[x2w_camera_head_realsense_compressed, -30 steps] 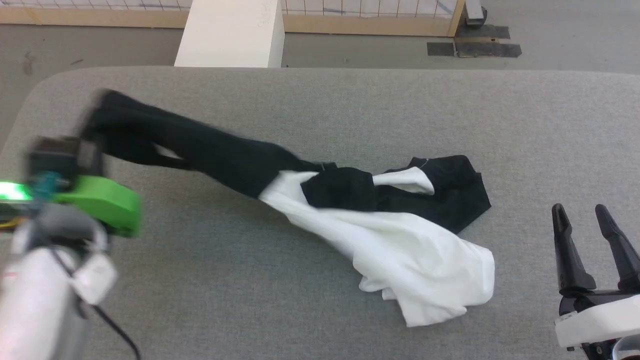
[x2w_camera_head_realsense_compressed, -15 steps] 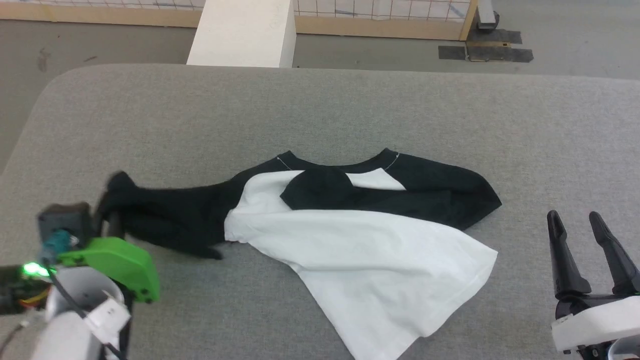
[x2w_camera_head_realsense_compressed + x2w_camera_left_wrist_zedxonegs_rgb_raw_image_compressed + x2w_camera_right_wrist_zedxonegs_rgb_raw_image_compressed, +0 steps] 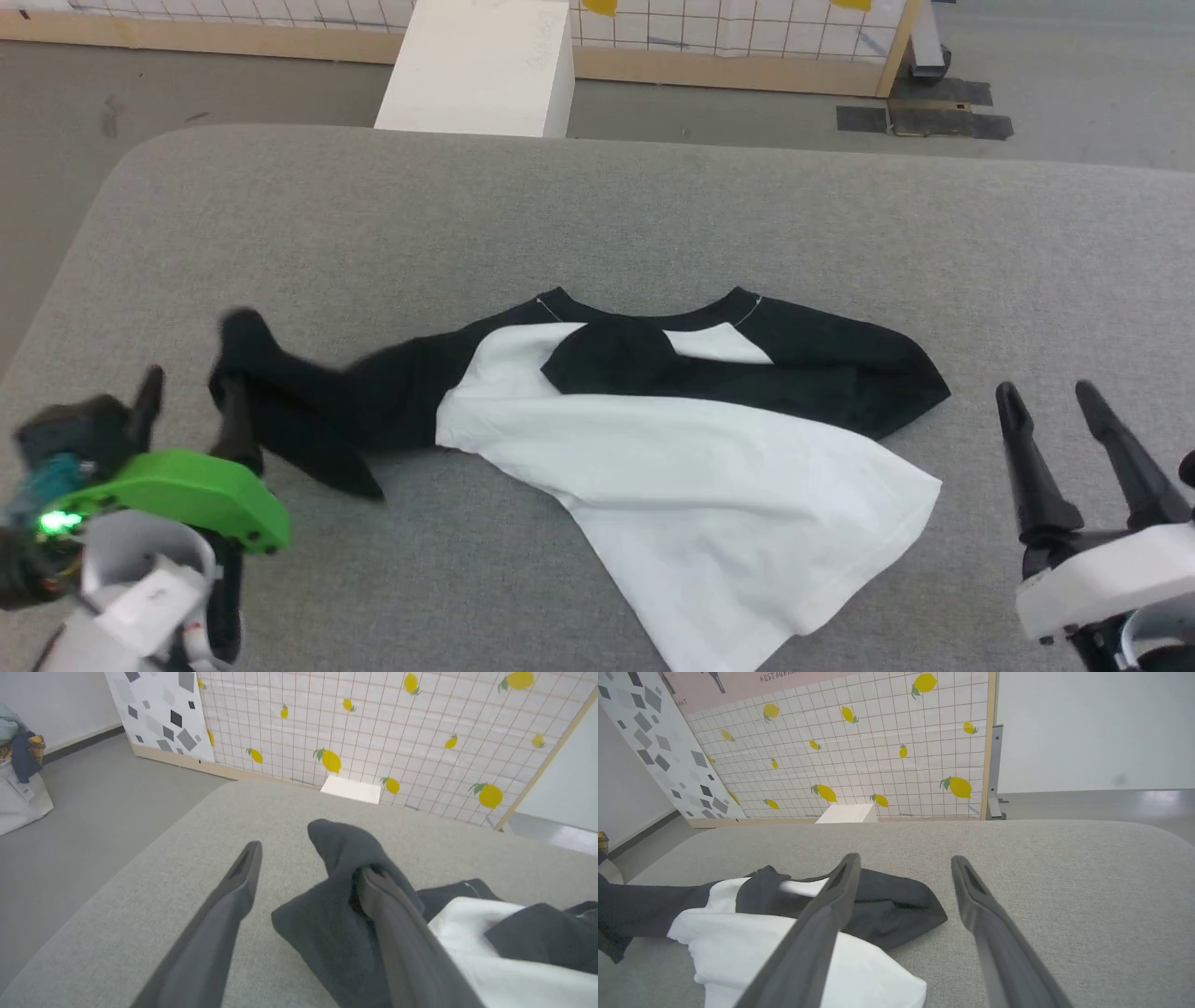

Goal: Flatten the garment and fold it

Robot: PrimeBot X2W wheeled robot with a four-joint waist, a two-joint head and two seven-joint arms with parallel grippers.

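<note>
The garment point(image 3: 709, 467) lies spread on the grey table point(image 3: 597, 215), white body toward me, black collar and right sleeve at the back. Its black left sleeve point(image 3: 308, 411) stretches toward my left gripper point(image 3: 191, 392). That gripper is open, and the sleeve's end point(image 3: 345, 858) drapes over its right finger point(image 3: 397, 933) without being pinched. The white panel's lower left part is folded under on a slant. My right gripper point(image 3: 1047, 397) stands open just right of the garment point(image 3: 752, 933), with nothing between its fingers point(image 3: 831, 905).
A rigid white box point(image 3: 481, 65) stands on the floor beyond the table's far edge, before a lemon-patterned grid screen point(image 3: 373, 732). The table's rounded left corner point(image 3: 121, 187) is near my left arm. A laundry bag point(image 3: 18, 784) sits on the floor far left.
My left gripper drew the black sleeve from the far left toward me, which spread the bunched garment out, and has now opened. The right gripper moved slightly left; the camera shifted slightly.
</note>
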